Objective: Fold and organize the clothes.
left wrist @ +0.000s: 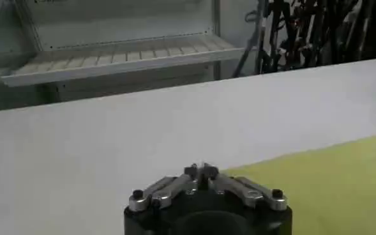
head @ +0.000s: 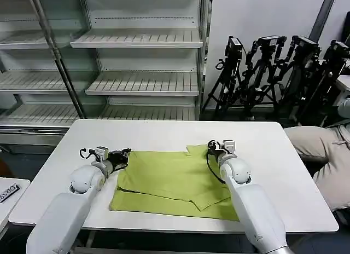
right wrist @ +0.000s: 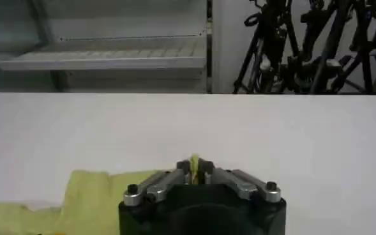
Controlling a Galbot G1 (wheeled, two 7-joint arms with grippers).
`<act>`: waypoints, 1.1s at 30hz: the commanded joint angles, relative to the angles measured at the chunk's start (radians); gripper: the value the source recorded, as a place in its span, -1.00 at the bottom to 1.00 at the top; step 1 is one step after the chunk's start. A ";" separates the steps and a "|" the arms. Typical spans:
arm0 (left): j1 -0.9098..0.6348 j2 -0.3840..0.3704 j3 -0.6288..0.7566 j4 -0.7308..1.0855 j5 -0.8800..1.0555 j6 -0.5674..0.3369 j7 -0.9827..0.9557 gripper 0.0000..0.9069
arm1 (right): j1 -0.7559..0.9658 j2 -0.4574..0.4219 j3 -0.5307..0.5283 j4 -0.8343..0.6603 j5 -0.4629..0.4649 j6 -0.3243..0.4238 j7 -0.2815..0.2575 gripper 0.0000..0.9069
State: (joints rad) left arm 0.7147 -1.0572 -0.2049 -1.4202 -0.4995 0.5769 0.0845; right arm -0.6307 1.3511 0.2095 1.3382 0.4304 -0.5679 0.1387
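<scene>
Pinching the shirt (head: 175,180) (far edge), right hand (head: 221,148) clamped, left hand (head: 124,154) closed at its left edge.

My head camera looks down across the bench (head: 164,133); both wrist cameras sit low, facing its far edge and the shelves (head: 136,84).

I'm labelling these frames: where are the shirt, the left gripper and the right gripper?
shirt (head: 169,180): head view, middle of the folded fabric.
left gripper (head: 127,153): head view, fingertips at the shirt's left edge.
right gripper (right wrist: 195,167): right wrist view, fingertips pinching yellow-green fabric.
</scene>
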 commanded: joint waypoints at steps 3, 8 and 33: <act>-0.001 0.000 -0.023 -0.023 -0.012 0.001 -0.008 -0.96 | -0.045 -0.031 0.001 0.118 0.024 0.007 0.006 -1.00; 0.065 0.040 -0.051 -0.138 -0.035 0.001 -0.027 -0.96 | -0.119 -0.079 0.012 0.293 0.081 -0.010 0.029 -1.00; 0.422 0.087 -0.185 -0.472 -0.018 -0.001 -0.062 -0.96 | -0.643 -0.212 0.183 0.775 0.036 0.001 0.014 -1.00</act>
State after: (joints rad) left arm 1.0464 -0.9767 -0.3646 -1.8158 -0.5258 0.5768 0.0270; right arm -1.1039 1.1636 0.3363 1.9796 0.4965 -0.5727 0.1567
